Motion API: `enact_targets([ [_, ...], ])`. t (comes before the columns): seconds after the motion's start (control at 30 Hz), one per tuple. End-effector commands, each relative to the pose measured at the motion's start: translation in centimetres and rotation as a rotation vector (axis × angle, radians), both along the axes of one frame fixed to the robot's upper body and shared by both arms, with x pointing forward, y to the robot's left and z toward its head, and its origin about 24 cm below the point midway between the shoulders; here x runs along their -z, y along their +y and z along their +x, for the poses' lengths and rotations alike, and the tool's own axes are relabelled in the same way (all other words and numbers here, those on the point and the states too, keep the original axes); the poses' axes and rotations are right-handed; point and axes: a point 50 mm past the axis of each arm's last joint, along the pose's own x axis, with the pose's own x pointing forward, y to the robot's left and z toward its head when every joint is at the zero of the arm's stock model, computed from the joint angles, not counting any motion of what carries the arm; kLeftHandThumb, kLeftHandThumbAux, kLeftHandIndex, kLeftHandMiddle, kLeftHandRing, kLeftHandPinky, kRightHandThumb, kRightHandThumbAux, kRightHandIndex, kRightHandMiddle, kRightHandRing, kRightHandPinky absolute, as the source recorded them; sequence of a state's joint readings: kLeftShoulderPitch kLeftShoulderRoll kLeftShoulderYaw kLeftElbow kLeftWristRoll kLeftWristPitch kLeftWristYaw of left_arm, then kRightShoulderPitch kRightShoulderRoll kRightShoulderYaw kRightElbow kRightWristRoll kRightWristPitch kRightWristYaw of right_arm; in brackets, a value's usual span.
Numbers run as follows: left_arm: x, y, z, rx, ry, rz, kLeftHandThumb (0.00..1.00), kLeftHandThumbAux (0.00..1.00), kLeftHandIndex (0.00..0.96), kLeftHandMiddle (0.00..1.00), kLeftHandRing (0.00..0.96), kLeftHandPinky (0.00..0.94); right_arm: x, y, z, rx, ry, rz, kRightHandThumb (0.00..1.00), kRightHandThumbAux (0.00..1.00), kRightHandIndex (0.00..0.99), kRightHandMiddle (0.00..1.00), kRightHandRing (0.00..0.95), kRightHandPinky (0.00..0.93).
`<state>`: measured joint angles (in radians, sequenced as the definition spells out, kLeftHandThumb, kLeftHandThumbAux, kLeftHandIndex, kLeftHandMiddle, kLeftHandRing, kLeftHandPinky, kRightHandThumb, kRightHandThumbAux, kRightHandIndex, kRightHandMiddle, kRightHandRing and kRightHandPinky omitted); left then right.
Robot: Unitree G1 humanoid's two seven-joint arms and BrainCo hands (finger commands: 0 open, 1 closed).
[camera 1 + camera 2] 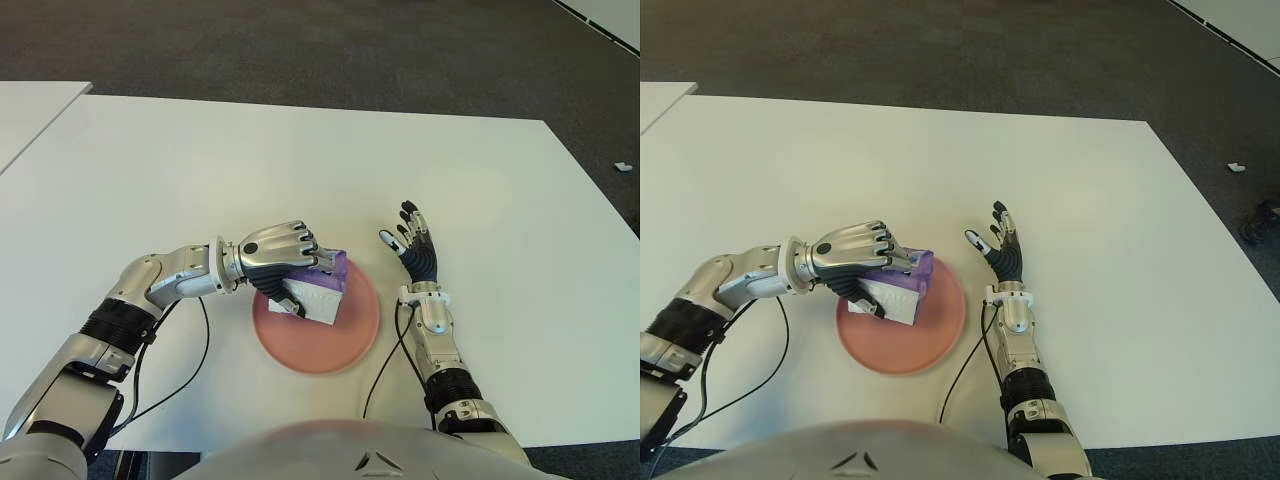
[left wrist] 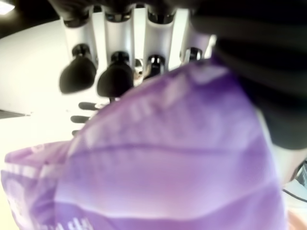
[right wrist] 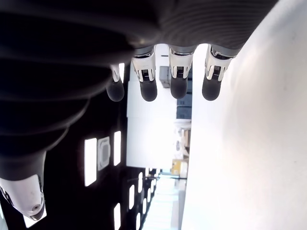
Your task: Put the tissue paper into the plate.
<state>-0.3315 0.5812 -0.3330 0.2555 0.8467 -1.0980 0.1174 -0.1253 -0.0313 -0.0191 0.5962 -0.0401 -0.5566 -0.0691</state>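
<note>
Spreading across most of the scene, a white table (image 1: 300,160) is seen, with dark carpet (image 1: 300,45) beyond its far edge and a second white tabletop (image 1: 30,110) at the far left. A round pink plate (image 1: 350,340) is set on the table near its near edge, roughly at the middle.

From the left, the left hand (image 1: 280,255) is extended over the left part of the plate, and its fingers (image 1: 300,240) are curled and clamped on the tissue paper (image 1: 322,290), a soft pack with a purple end and a white end. The pack is held over the plate's far half; whether it touches the plate cannot be told. Its long axis is tilted, running from the near left to the far right, with the purple end pointed to the far right and the white end toward the near left. In the left wrist view, the purple wrapper (image 2: 168,158) is shown pressed close under the fingertips (image 2: 79,76).

Just right of the plate, the right hand (image 1: 415,250) is shown with its fingers (image 1: 408,215) apart and straightened, pointing to the far side, and nothing is held in it. A small white scrap (image 1: 622,166) is seen on the carpet at the far right.
</note>
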Motion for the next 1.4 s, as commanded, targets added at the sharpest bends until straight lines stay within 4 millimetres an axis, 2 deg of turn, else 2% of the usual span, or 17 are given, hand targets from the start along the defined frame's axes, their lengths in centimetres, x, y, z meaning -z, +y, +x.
enact_targets([
  [0.03,0.7,0.0,-0.4,-0.006,0.021,-0.013,0.711,0.701,0.428,0.646,0.635,0.585,5.4,-0.1,-4.6,0.021,0.267,0.004,0.000,0.599,0.000,0.000,0.000,0.000],
  [0.07,0.6,0.0,-0.5,0.001,0.026,-0.007,0.700,0.703,0.423,0.542,0.528,0.491,5.4,-0.1,-4.6,0.022,0.268,0.006,0.000,0.599,0.000,0.000,0.000,0.000],
  [0.1,0.5,0.1,-0.5,0.007,0.031,-0.002,0.557,0.645,0.334,0.383,0.358,0.335,5.4,-0.1,-4.6,0.022,0.268,0.007,0.000,0.599,0.000,0.000,0.000,0.000],
  [0.13,0.4,0.1,-0.5,0.019,0.036,0.023,0.503,0.624,0.301,0.326,0.297,0.279,5.4,-0.1,-4.6,0.023,0.268,0.009,0.000,0.599,0.000,0.000,0.000,0.000],
  [0.17,0.4,0.1,-0.5,0.027,0.040,0.042,0.390,0.558,0.193,0.208,0.190,0.178,5.4,-0.2,-4.6,0.023,0.268,0.010,0.000,0.599,0.000,0.000,0.000,0.000],
  [0.2,0.4,0.1,-0.5,0.032,0.043,0.057,0.317,0.516,0.123,0.133,0.121,0.114,5.4,-0.2,-4.6,0.023,0.267,0.011,0.000,0.599,0.000,0.000,0.000,0.000],
  [0.3,0.5,0.1,-0.5,0.025,0.058,0.066,0.196,0.440,0.040,0.043,0.039,0.037,5.4,-0.2,-4.6,0.023,0.265,0.011,0.000,0.601,0.000,0.000,0.000,0.000],
  [0.6,0.4,0.2,-0.7,-0.006,0.050,0.037,0.078,0.355,0.001,0.001,0.001,0.001,5.4,-0.3,-4.7,0.021,0.263,0.008,0.000,0.609,0.000,0.000,0.000,0.000],
  [0.8,0.4,0.2,-0.7,-0.017,0.031,0.027,0.037,0.327,0.000,0.000,0.000,0.000,5.5,-0.5,-4.7,0.018,0.269,0.002,0.000,0.623,0.000,0.000,0.000,0.000],
  [1.07,0.2,0.5,-0.7,-0.025,0.033,-0.032,0.018,0.329,0.000,0.000,0.000,0.000,5.5,-0.6,-4.7,0.016,0.266,-0.006,0.000,0.630,0.000,0.000,0.000,0.000],
  [1.4,-1.3,1.2,-0.4,-0.037,0.006,-0.084,0.022,0.348,0.000,0.000,0.000,0.000,5.7,-0.6,-4.8,0.019,0.275,0.000,0.000,0.617,0.000,0.000,0.000,0.000],
])
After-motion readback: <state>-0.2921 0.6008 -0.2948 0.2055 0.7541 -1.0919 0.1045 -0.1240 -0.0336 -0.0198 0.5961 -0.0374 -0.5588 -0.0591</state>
